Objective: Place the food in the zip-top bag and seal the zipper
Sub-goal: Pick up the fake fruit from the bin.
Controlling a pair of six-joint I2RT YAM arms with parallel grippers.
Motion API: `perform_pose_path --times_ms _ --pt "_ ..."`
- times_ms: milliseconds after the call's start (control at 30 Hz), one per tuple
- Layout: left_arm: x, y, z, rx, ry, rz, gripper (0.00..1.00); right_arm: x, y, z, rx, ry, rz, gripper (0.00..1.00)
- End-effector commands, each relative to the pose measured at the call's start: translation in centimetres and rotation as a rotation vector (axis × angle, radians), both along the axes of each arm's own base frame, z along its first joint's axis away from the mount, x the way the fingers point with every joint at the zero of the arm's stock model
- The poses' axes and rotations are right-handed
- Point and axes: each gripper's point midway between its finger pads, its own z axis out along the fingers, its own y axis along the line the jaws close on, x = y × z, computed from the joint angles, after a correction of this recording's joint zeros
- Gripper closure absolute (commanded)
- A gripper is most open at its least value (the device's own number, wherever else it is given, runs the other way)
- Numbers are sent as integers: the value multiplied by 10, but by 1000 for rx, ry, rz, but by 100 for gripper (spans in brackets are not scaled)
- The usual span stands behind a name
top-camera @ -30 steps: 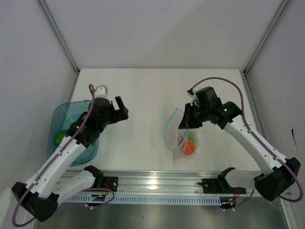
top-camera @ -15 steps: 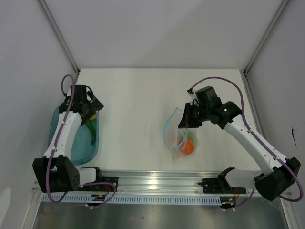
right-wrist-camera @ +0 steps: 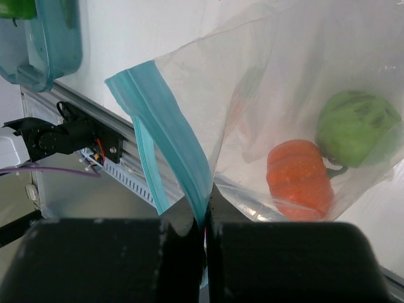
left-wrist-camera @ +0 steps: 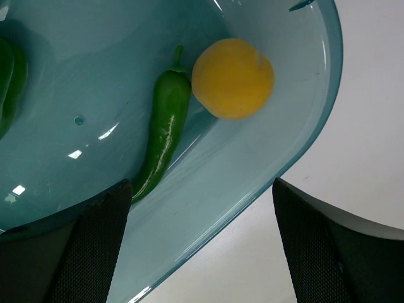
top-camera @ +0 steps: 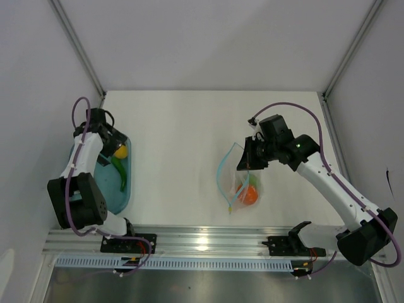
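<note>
Starting at the near end of the bag (right-wrist-camera: 265, 82), the orange fruit (right-wrist-camera: 300, 180) sits inside the clear plastic, low against the counter (top-camera: 183, 126). A green fruit (right-wrist-camera: 355, 129) is just beyond it, also inside the bag and touching it. At the bag's far end the right fingers (right-wrist-camera: 205, 218) are pinched tight on the zipper (right-wrist-camera: 167, 126). They hold that light blue strip up, so the mouth gapes toward the left. From the pinch the strip loops down the bag's left side toward its near end, unsealed. Well to the left of the bag lies the teal tray (left-wrist-camera: 252, 183). In it the chili (left-wrist-camera: 163, 136) lies lengthwise, its stem end just beside the yellow fruit (left-wrist-camera: 233, 78). Both are on the side of the tray that faces the bag. Another green piece (left-wrist-camera: 9, 82) shows in the tray on the side away from the bag, cut off by the edge of the left wrist view. The left fingers (top-camera: 112, 144) hover over the tray's far part, about level with the bag's far end. They are spread wide with nothing between them, and the chili and yellow fruit lie below the gap.
</note>
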Motion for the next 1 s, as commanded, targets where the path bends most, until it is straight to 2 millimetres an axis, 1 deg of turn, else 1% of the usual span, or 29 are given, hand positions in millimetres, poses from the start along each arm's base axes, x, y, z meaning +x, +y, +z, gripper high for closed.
perform_pose_path --times_ms 0,67,100,133,167,200,233,267,367,433,467,533,567,600,700,767,833,933,967 --pt "13 5 8 -6 -26 19 7 4 -1 5 15 -34 6 100" --pt "17 7 1 -7 1 12 7 5 -1 5 21 -32 3 100" --pt "20 9 4 -2 3 10 7 5 -1 5 22 -31 4 100" --pt "21 10 -2 -3 25 8 8 5 -1 4 21 -27 5 100" --pt "23 11 -4 -1 31 6 7 5 -1 4 20 -28 6 100" --pt "27 14 0 2 25 6 8 7 -1 4 22 -31 1 100" --pt "29 17 -1 3 27 8 8 6 -1 5 26 -32 0 100" --pt "31 17 -7 -2 43 1 9 7 -1 4 27 -34 1 100" --pt "39 26 -2 17 49 1 11 7 -3 3 23 -30 -2 100" --pt "40 30 -9 19 73 1 12 7 -4 3 23 -28 -6 100" --pt "43 32 -9 21 69 -1 12 7 -5 4 23 -31 -5 100" --pt "43 34 -19 16 98 -17 14 8 -6 4 23 -31 -12 100" --pt "46 34 -19 15 99 -27 14 8 -7 3 22 -31 -10 100" --pt "46 33 -25 1 113 -34 15 9 -7 3 24 -33 -11 100" --pt "48 32 -34 -12 130 -62 18 12 -7 3 24 -31 -16 100" --pt "49 33 -36 -11 137 -68 19 12 -8 1 24 -27 -21 100" --pt "51 29 -39 -30 134 -80 20 12 -6 2 36 -34 -20 100" --pt "57 30 -39 -32 124 -84 19 12 -6 1 39 -26 -25 100" --pt "57 29 -42 -37 131 -86 19 11 -6 1 41 -27 -24 100"
